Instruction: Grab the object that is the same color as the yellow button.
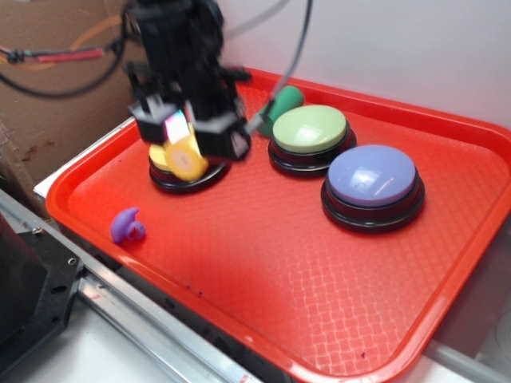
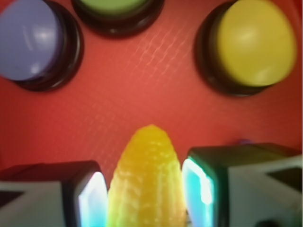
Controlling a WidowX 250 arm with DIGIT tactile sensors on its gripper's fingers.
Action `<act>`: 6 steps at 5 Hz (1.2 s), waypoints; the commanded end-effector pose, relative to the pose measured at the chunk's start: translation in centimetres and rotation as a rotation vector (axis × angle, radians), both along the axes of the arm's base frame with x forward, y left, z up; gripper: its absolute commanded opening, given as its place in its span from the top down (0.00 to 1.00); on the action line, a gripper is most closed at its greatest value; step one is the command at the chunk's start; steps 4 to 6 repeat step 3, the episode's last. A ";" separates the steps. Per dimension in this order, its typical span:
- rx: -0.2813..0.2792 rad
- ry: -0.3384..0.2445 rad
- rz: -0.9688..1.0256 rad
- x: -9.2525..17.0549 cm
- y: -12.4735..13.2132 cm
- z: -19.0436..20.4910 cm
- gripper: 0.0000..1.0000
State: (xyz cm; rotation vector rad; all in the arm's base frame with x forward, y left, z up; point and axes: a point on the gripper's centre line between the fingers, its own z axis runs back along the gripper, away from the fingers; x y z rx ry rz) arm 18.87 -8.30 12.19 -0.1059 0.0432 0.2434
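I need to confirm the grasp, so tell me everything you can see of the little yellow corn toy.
The yellow corn toy is small, ribbed and plastic-looking, tapering to a rounded tip. It sits between the gripper fingers, which press against both its sides. In the exterior view its flat round end shows, lifted above the red tray, in front of the yellow button.

Yellow corn toy held between the two fingers, above the red tray.

The gripper (image 2: 147,196) has its two fingers closed against the sides of the yellow corn toy (image 2: 146,182), and the pointed tip of the toy sticks out ahead of the fingers. The left pad (image 2: 92,198) and the right pad (image 2: 199,189) shine pale blue. Ahead and to the right sits the yellow button (image 2: 253,42) on its black base. Ahead and to the left is the lavender-blue button (image 2: 31,40), and straight ahead, cut by the upper edge, the green button (image 2: 116,5). The red tray (image 2: 142,90) fills the space between them.
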 end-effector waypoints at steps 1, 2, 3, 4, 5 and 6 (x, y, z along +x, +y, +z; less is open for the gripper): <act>0.020 -0.115 -0.066 0.1 1.6 6.0 1.00; 0.017 -0.108 -0.030 0.0 1.8 6.0 1.00; 0.081 -0.059 -0.075 0.4 1.8 5.0 1.00; 0.081 -0.059 -0.075 0.4 1.8 5.0 1.00; 0.081 -0.059 -0.075 0.4 1.8 5.0 1.00; 0.081 -0.059 -0.075 0.4 1.8 5.0 1.00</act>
